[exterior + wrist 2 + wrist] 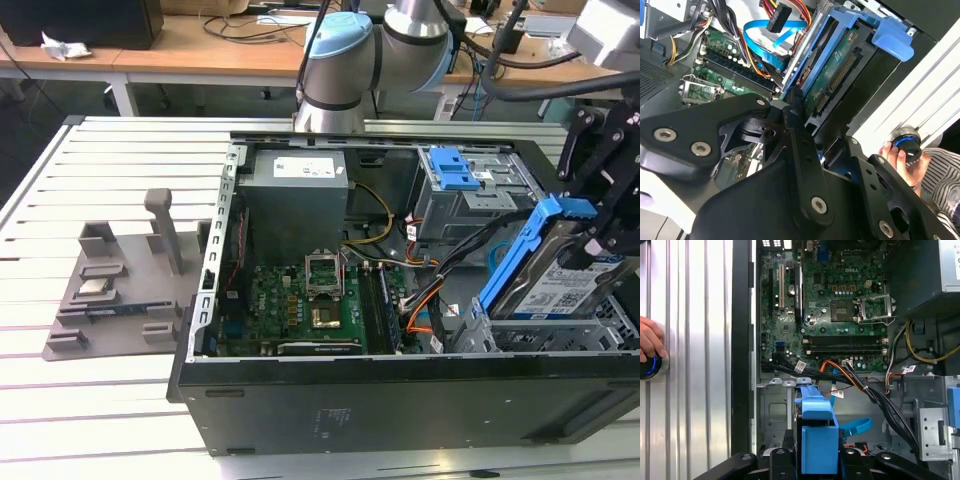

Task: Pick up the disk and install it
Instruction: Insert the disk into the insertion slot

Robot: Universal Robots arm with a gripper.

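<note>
1. Disk: flat rectangular silver metal hard drive w/ white-and-blue barcode label, framed by a blue plastic carrier bracket. It sits tilted, lower end in the mouth of the grey metal drive bay at the exterior view's right of the open black PC case.
2. Black gripper has its claws clamped on the disk's upper end, by the bracket tab; in the first wrist view the blue carrier stands between the black fingers.
3. Handling, my judgement: stiff, dense for its size, metal faces slick. Bare circuit board and connector row on the underside in the second wrist view look fragile, so I'd hold by the bracket edges, not the board. Plastic bracket may flex a bit.
4. Room: tight. Blue flat cable and orange and black wire bundles run just beside the bay; green motherboard near.
5. Surface: case lies on a slatted light-grey metal table; grey plastic parts fixture well apart, at the exterior view's left.
6. A person's hand rests on a blue-lit round button on the table.
</note>
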